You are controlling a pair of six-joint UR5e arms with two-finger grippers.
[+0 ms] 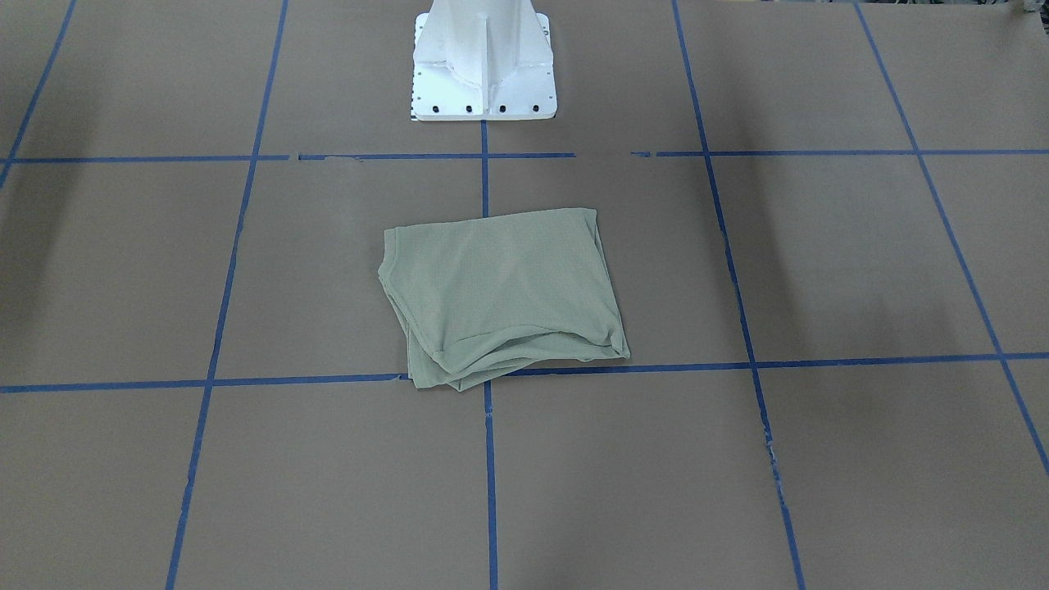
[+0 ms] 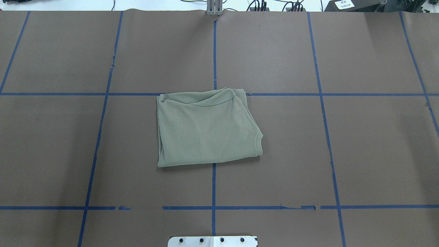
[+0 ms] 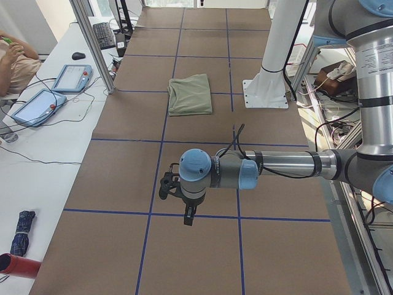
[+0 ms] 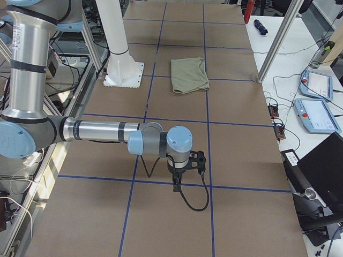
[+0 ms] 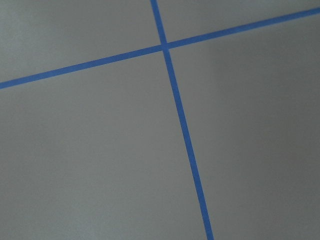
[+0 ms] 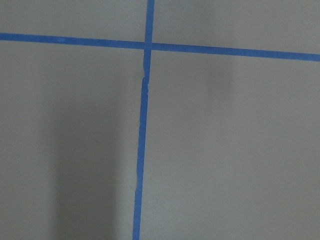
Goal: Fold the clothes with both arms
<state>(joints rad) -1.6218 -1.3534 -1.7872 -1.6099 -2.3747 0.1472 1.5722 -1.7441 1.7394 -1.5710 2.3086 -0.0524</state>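
Observation:
The sage-green shirt lies folded into a rough square at the table's middle, in front of the white pedestal; it also shows in the overhead view and both side views. My left arm reaches out over the table's left end, its gripper pointing down, far from the shirt. My right arm does the same at the right end, its gripper pointing down. Neither gripper shows in the overhead or front view, so I cannot tell whether they are open or shut. Both wrist views show only brown table and blue tape.
The brown table is marked with blue tape lines. The white pedestal base stands at the robot's side. Side desks hold tablets and a laptop. A person sits at the far left.

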